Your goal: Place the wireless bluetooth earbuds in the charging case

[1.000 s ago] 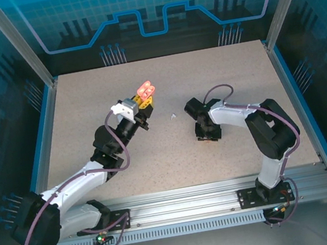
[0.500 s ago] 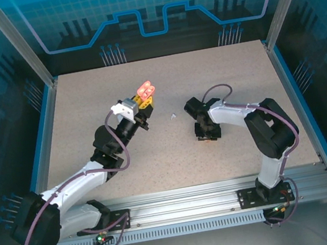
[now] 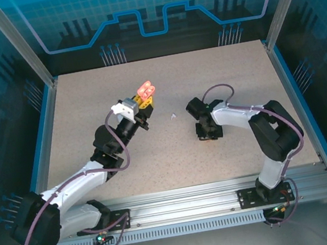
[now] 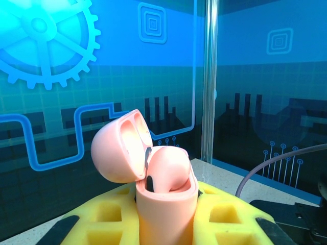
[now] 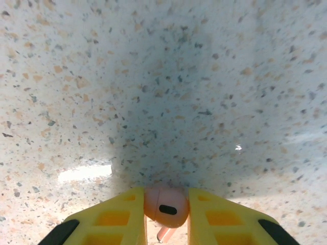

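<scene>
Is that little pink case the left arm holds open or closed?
Open: the pink case sits upright, clamped in the left gripper, its domed lid swung back with the hollow inside showing.

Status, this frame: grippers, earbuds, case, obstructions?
Left gripper shut on pink charging case, lid open. Right gripper shut on pink earbud, low over table. Small white piece on table between them.

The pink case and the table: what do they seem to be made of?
The pink case looks like moulded plastic, satin finish: even colour, soft highlights. The table looks like speckled laminate or composite, slightly glossy: it mirrors a light patch.
</scene>
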